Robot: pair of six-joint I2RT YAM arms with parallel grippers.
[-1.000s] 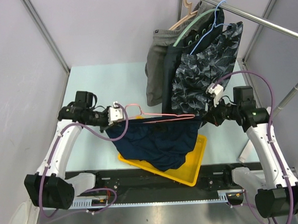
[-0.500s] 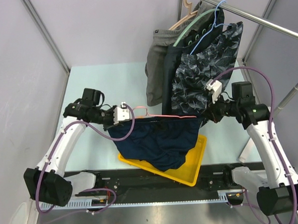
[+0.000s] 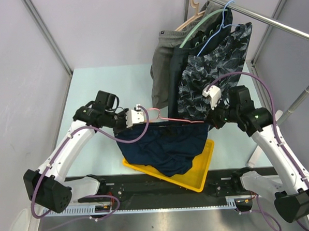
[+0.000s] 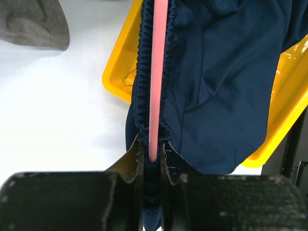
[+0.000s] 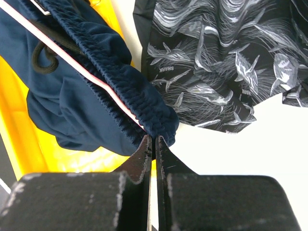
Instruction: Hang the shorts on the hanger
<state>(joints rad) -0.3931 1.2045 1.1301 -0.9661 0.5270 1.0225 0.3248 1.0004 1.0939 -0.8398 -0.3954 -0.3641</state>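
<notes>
shorts (image 3: 166,146) over tray (image 3: 204,167), hanger (image 3: 180,121) atop (along waistband)

Both arms bent inward, left gripper (image 3: 139,116) pinched narrow, right gripper (image 3: 212,120) clamped fully together

The table (image 3: 91,88) is viewed from above and behind the arm bases (image 3: 50,196) by the fixed top camera, faced toward the clothes rail (image 3: 263,19). Close views are taken down the left gripper (image 4: 152,161) along the pink hanger bar (image 4: 156,72), and past the right gripper (image 5: 153,144). The navy shorts (image 3: 166,146) and yellow tray (image 3: 196,176) are shared by all three.
</notes>
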